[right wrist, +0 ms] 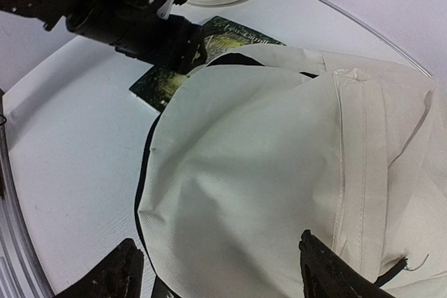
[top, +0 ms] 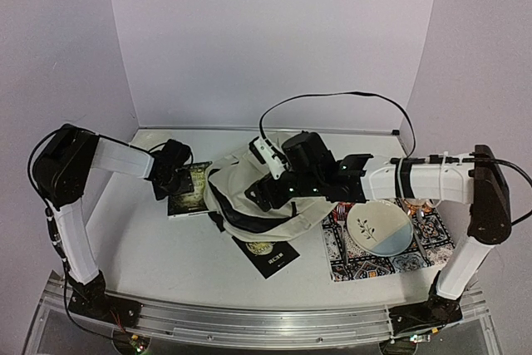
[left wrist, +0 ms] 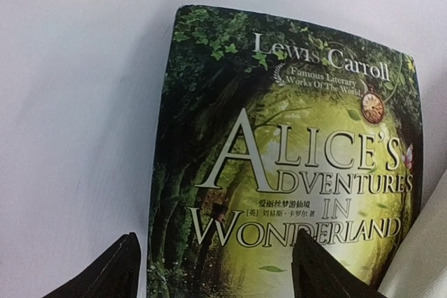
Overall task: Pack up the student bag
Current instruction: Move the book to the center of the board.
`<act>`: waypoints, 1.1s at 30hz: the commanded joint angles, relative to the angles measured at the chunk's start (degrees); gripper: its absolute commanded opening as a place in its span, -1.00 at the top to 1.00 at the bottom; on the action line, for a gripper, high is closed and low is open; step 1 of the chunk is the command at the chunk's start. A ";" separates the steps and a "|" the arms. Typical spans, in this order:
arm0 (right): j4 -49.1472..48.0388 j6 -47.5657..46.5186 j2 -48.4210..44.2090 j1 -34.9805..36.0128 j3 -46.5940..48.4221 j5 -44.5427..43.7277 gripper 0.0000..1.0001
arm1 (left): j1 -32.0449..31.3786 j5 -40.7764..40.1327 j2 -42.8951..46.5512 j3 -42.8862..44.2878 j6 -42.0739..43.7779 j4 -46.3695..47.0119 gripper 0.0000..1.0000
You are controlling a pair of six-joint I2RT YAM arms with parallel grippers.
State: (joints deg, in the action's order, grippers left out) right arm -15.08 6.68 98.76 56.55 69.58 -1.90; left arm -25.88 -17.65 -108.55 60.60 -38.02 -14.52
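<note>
Left pincer gapes wide, straddling a long edge of the Alice book; right pincer spread wide over the cream student bag, slumped mid-way along the counter, overlapping that book.

left tool over book, right tool apparently at student bag

The student bag is a large backpack of soft cream fabric. It lies slumped and creased near the middle of the white worktop. A dark lining and a black zipper line show along its near-left edge, where the mouth gapes. 1 stitched seam runs down its panel. Its left edge overlaps the green "Alice's Adventures in Wonderland" book.
</note>
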 commanded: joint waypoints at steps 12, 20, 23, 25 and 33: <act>-1.31 0.44 -3.08 0.22 -0.99 3.46 -0.54 | -10.73 4.68 19.35 -14.47 -8.13 -28.60 -0.59; 0.76 0.79 -3.83 2.15 -5.31 7.64 -0.41 | -10.50 2.30 17.84 0.99 -1.76 -29.52 -0.69; 2.03 1.34 -3.43 3.77 -6.71 9.47 -0.28 | -10.18 2.37 11.14 7.41 1.92 -26.93 -0.68; 3.02 2.02 -2.92 4.55 -7.59 10.68 -0.17 | -9.17 3.59 6.61 11.13 4.09 -24.98 -0.65; 7.40 4.57 1.67 4.70 -9.36 8.20 0.05 | -6.19 6.50 -6.50 19.30 8.50 -21.11 -0.57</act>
State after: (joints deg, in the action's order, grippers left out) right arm -11.80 9.55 97.52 61.66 60.04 7.89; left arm -32.82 -13.11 -111.00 75.98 -33.41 -37.48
